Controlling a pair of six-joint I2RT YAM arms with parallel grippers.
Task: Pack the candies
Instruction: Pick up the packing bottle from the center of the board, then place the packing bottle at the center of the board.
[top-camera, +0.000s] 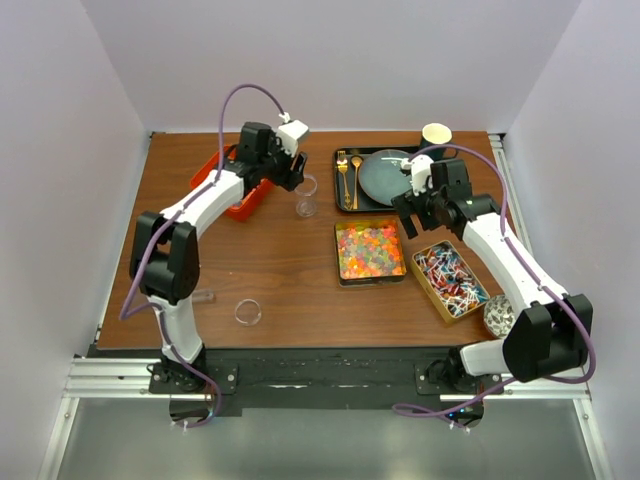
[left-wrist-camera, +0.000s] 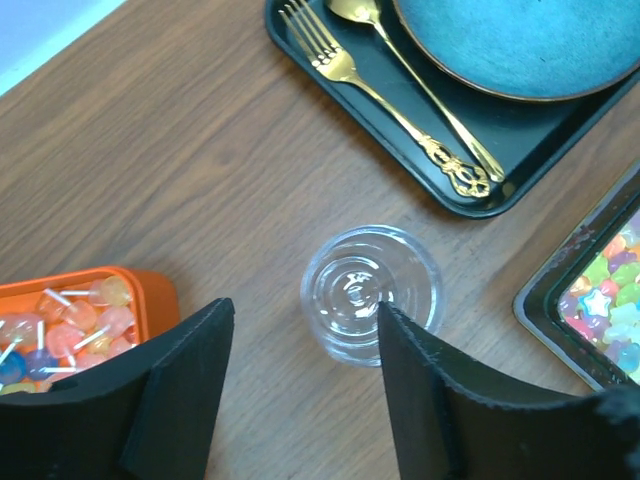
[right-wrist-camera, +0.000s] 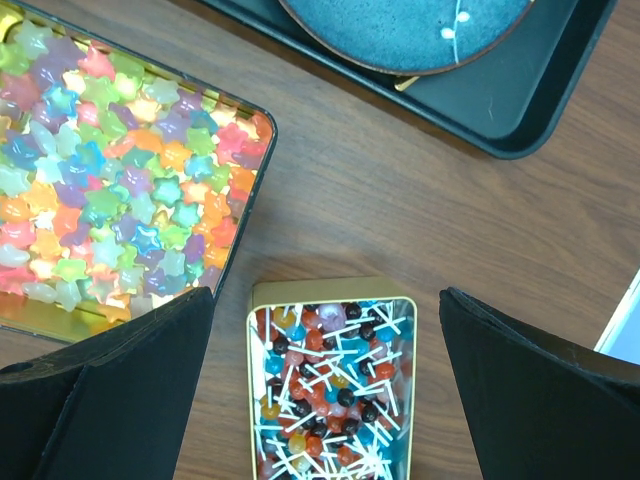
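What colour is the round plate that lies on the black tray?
The plate is dark teal blue; the left wrist view shows it best.

Gold fork (left-wrist-camera: 318, 45), spoon (left-wrist-camera: 355, 8) and blue plate (left-wrist-camera: 520, 40) lie on a black tray (left-wrist-camera: 540, 130).

Two arms (top-camera: 210, 205) (top-camera: 500, 245) are standing among three containers (left-wrist-camera: 150, 295) (top-camera: 338, 255) (right-wrist-camera: 330, 287) of candies (top-camera: 370, 250), one black tray (left-wrist-camera: 545, 140), one blue plate (top-camera: 385, 175), one gold fork (left-wrist-camera: 320, 45), one gold spoon (left-wrist-camera: 358, 8), clear glasses (left-wrist-camera: 370, 295) and one paper cup (top-camera: 436, 134).

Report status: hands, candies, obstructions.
Left hand open above empty glass. Right hand open above lollipops. Star candies lie in tray. Nothing blocking either hand.
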